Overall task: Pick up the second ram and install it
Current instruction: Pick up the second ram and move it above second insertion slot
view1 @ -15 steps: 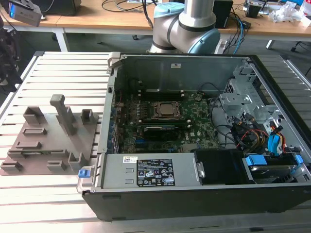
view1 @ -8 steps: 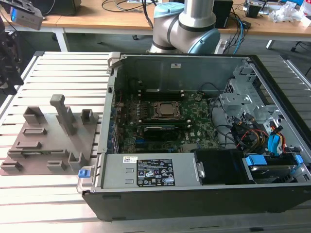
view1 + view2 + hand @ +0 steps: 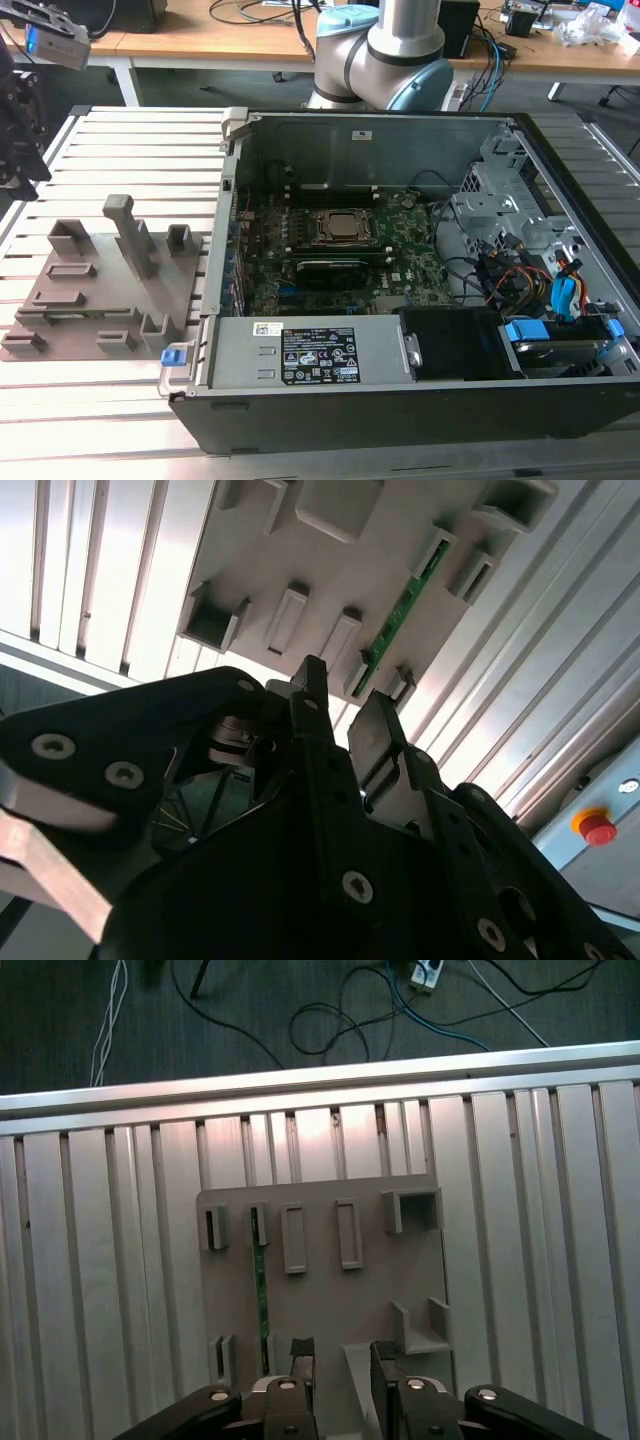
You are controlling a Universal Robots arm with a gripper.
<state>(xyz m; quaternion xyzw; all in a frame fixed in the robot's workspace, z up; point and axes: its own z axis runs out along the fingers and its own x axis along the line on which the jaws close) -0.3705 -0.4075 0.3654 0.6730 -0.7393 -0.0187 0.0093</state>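
Note:
The second ram is a narrow green stick standing on edge in slots of the grey holder plate; in the second wrist view the ram lies beyond the fingertips. My gripper hangs above the plate, open, with nothing between its black fingers. The ram sits off to one side of the gap, not between the fingers. In the second wrist view the gripper shows the same empty gap. In the exterior view the gripper is at the far left, above the holder plate.
An open computer case stands at the exterior view's right of the plate, with its green motherboard and processor socket exposed. Both rest on a slatted aluminium table. The arm's base stands behind the case. Cables lie on the floor.

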